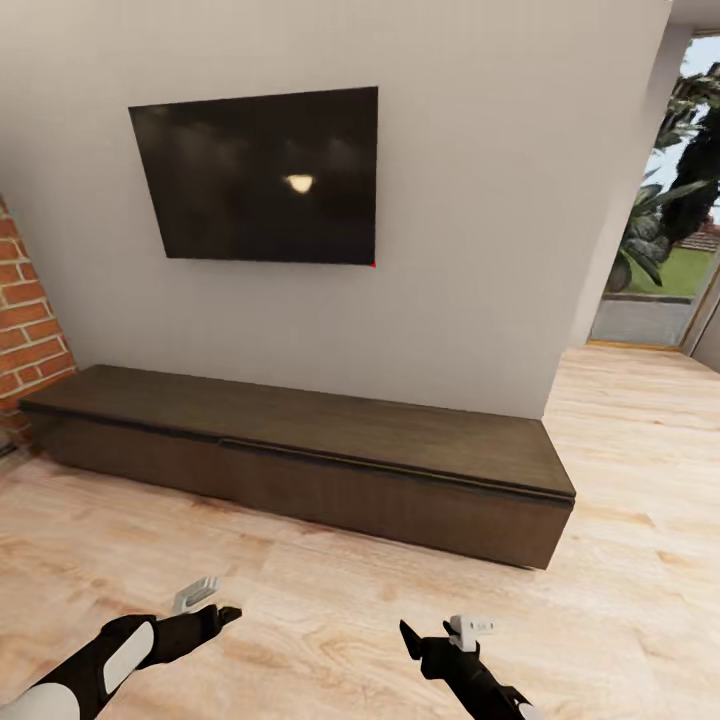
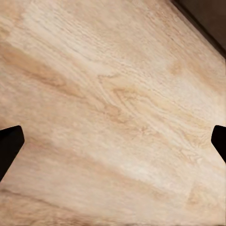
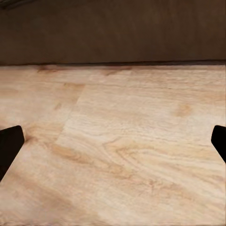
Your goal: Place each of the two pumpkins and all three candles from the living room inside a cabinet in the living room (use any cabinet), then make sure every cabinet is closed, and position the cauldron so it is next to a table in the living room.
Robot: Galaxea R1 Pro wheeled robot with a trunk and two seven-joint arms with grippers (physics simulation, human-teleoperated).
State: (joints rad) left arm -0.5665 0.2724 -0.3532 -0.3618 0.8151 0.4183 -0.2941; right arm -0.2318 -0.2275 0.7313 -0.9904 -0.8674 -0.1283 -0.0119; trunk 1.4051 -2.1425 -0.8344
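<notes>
Cabinet (image 1: 300, 455) stands shut ahead of both sets of fingers, left (image 1: 222, 614) and right (image 1: 408, 636), spread wide and empty over floor (image 1: 330, 600); driving closer risks low arms striking its handleless fronts, which offer little purchase.

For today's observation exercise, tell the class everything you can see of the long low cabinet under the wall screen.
The cabinet is a long, low, dark-brown unit with a wood-grain look. It stands on the pale wooden floor, its back against the grey wall, below the black screen. Its flat top is bare. The front shows wide handleless fronts split by a seam near the middle, all shut. Its far left end reaches the brick wall. Neither gripper touches it.
</notes>
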